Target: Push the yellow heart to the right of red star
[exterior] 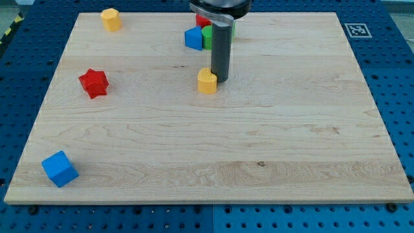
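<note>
The yellow heart (207, 81) lies on the wooden board, a little above the middle. My tip (222, 79) stands right against the heart's right side, touching or nearly touching it. The red star (94, 83) lies far to the view's left, at about the same height as the heart. The rod rises from the tip to the view's top and hides part of the blocks behind it.
A blue block (193, 39), a green block (208, 37) and a red block (202, 21) cluster at the view's top, behind the rod. A yellow block (111, 19) lies at the top left. A blue cube (59, 169) lies at the bottom left. The board's edge (207, 203) runs along the bottom.
</note>
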`<move>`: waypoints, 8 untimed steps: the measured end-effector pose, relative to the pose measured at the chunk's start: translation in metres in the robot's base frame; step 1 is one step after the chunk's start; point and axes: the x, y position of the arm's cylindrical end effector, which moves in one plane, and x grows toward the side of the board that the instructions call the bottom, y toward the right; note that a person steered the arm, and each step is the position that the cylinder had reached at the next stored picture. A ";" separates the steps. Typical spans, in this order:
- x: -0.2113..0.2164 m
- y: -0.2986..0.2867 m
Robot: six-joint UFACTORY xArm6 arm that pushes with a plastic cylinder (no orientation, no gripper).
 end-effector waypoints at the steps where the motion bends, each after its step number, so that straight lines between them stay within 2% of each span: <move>1: 0.008 -0.006; 5: 0.029 -0.010; 8: 0.029 -0.043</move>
